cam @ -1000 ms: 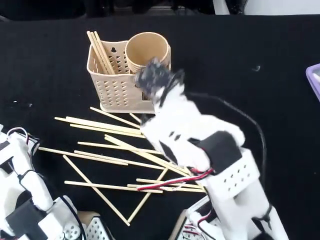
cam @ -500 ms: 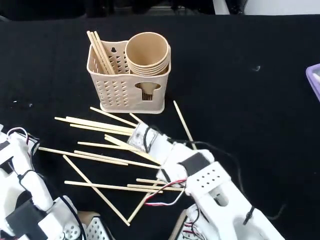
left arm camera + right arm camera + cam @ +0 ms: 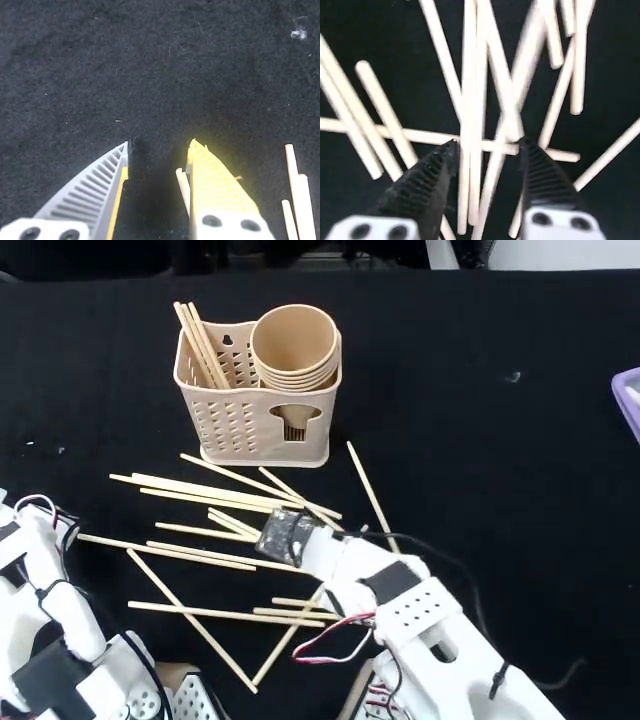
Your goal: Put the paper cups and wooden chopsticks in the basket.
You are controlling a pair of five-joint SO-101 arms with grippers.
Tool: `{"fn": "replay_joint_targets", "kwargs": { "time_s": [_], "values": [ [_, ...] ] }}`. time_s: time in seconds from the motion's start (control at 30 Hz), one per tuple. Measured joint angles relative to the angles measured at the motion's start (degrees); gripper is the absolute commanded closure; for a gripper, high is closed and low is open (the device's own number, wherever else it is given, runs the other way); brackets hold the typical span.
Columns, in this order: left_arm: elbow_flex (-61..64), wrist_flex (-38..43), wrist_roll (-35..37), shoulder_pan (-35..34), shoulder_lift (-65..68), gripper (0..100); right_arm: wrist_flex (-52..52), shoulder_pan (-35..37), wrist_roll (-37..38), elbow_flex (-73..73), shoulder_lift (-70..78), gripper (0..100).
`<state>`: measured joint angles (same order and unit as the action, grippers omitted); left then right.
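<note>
- The black bench (image 3: 520, 500) carries the whole job. Its dark cloth looks soft, so a chopstick pressed down on it may roll or pivot rather than lift.
- The basket (image 3: 250, 415) stands upright at the far side. It is light and perforated, and a careless drop-off could knock it or tip it over.
- The stacked paper cups (image 3: 295, 340) already sit in the basket's right compartment, with a few chopsticks (image 3: 198, 345) leaning in the left one. Long sticks dropped at an angle could lever those out.
- The loose wooden chopsticks (image 3: 190, 490) lie criss-crossed on the bench in front of the basket. Closing on the tangle may catch several at once, or flick the overlapping ones away.
- The right pincer (image 3: 488, 144) is low over this pile, jaws apart and straddling two or three sticks but clamped on none. An uneven bundle could slip out on the way up.
- The left pincer (image 3: 159, 145) gapes empty over bare cloth, with a chopstick end just beside one jaw.
- No brand, label or writing can be read anywhere.
</note>
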<state>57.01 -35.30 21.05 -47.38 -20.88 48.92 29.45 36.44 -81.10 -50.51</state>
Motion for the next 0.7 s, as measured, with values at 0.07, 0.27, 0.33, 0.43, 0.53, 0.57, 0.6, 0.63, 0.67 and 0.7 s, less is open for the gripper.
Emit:
{"fn": "replay_joint_targets", "kwargs": {
  "time_s": [0.07,0.27,0.33,0.43,0.53,0.57,0.6,0.63,0.67,0.7],
  "values": [
    [0.0,0.0,0.0,0.0,0.0,81,-0.2,0.2,0.0,0.1,0.0,98.7],
    [0.0,0.0,0.0,0.0,0.0,81,-0.1,0.0,-0.1,0.4,0.0,98.7],
    [0.0,0.0,0.0,0.0,0.0,81,1.8,-0.1,-0.1,1.8,0.8,98.7],
    [0.0,0.0,0.0,0.0,0.0,81,6.3,0.0,-0.1,5.8,1.0,98.7],
    [0.0,0.0,0.0,0.0,0.0,81,11.5,0.0,-0.1,11.3,1.0,98.7],
    [0.0,0.0,0.0,0.0,0.0,81,13.1,0.0,-0.1,13.1,1.0,98.7],
    [0.0,0.0,0.0,0.0,0.0,81,14.6,0.0,-0.1,14.7,1.0,98.7],
    [0.0,0.0,0.0,0.0,0.0,81,15.8,0.0,-0.1,16.1,1.0,98.7],
    [0.0,0.0,0.0,0.0,0.0,81,16.7,0.0,-0.1,17.4,1.0,98.7],
    [0.0,0.0,0.0,0.0,0.0,81,17.4,0.0,-0.1,18.7,1.0,98.7]
  ]
}}
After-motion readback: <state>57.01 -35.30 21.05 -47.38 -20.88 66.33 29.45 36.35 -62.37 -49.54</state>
